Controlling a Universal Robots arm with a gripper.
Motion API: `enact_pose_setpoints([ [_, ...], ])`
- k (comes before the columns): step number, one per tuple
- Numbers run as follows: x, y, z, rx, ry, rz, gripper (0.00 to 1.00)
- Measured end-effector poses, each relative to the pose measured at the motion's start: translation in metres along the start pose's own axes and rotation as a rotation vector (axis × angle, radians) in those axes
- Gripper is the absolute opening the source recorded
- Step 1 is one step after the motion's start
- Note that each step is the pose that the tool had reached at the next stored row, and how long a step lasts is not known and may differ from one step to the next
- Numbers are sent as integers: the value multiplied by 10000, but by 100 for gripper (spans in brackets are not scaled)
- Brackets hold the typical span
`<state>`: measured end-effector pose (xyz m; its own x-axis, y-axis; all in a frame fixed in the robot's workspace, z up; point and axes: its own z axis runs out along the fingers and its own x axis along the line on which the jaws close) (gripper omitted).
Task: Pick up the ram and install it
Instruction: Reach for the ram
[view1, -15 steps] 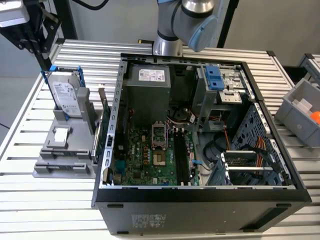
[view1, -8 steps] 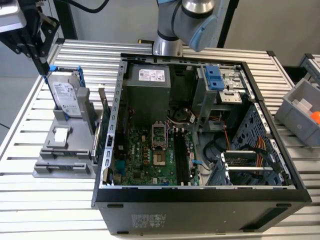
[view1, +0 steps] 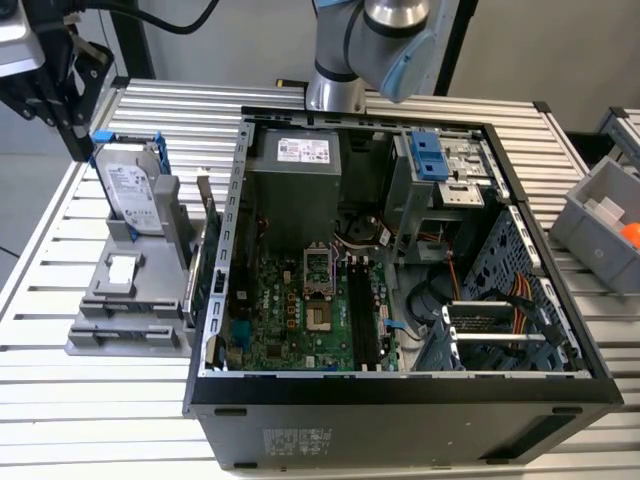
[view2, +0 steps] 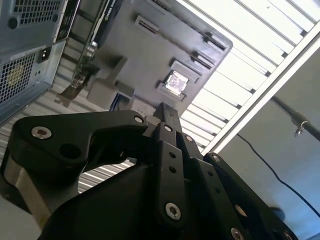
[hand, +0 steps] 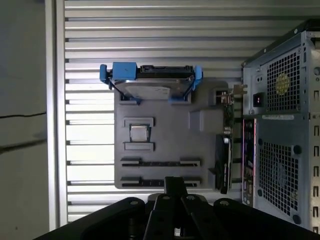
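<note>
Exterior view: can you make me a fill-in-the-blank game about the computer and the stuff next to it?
1. The hard drive stands in a ___ bracket.
2. The motherboard inside the open computer case is ___.
3. The thing in the gray bin at the exterior view's right is ___.
Missing words: blue, green, orange.

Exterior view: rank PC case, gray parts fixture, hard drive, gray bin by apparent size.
1. PC case
2. gray parts fixture
3. hard drive, standing in the fixture
Unranked: the gray bin is cut off at the exterior view's right edge. What shows looks close to the hard drive.
</note>
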<state>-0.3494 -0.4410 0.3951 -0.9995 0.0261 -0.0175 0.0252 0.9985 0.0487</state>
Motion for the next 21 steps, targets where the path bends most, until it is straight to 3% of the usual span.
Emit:
enact_pose_setpoints([
  [21,-9,-369,-18,-5,17,-329,0],
])
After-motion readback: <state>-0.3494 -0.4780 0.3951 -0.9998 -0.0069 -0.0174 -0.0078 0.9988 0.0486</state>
